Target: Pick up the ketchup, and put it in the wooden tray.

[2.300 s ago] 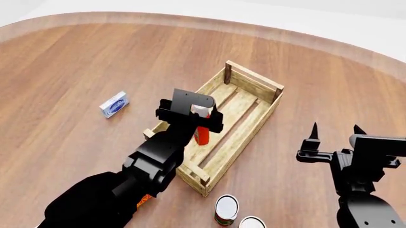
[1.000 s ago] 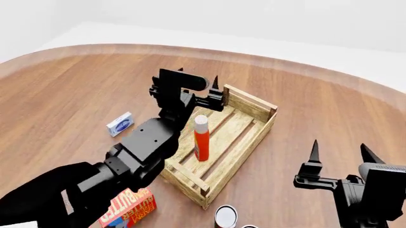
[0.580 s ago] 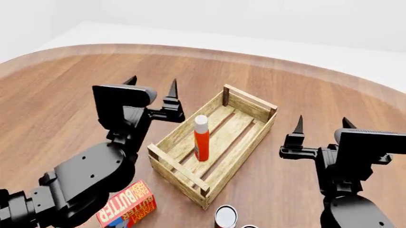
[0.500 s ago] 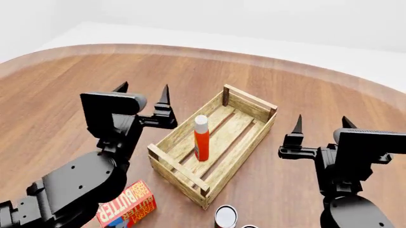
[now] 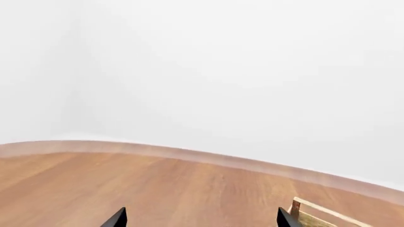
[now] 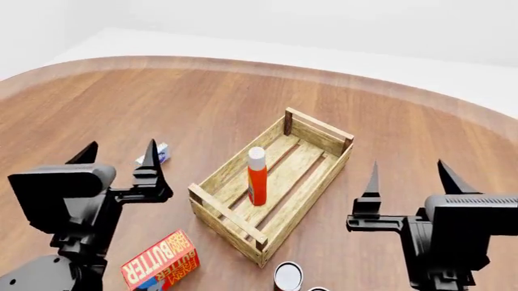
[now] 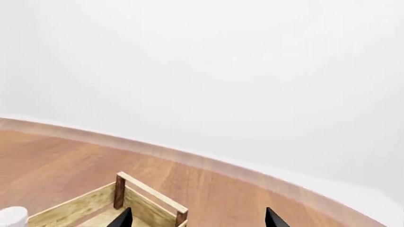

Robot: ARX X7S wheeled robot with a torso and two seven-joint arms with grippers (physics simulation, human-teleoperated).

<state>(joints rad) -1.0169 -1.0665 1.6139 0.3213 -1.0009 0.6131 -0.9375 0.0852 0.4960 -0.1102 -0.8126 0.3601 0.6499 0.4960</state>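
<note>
Left gripper (image 6: 119,159) withdrawn; one ketchup (image 6: 257,176) in tray (image 6: 312,187).

A: What's the surface like?
B: A wide wooden desk (image 6: 202,97), warm brown, its grain running in long streaks, with a curved far edge finished in a paler band.
A: And beyond it?
B: Plain white floor and white walls (image 5: 221,71), no windows or furniture showing. A faint vertical corner sits at one side. The light is soft and even, with only weak shadows.

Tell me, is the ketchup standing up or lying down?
Standing up. The ketchup is upright inside the wooden tray, white cap on top.
</note>
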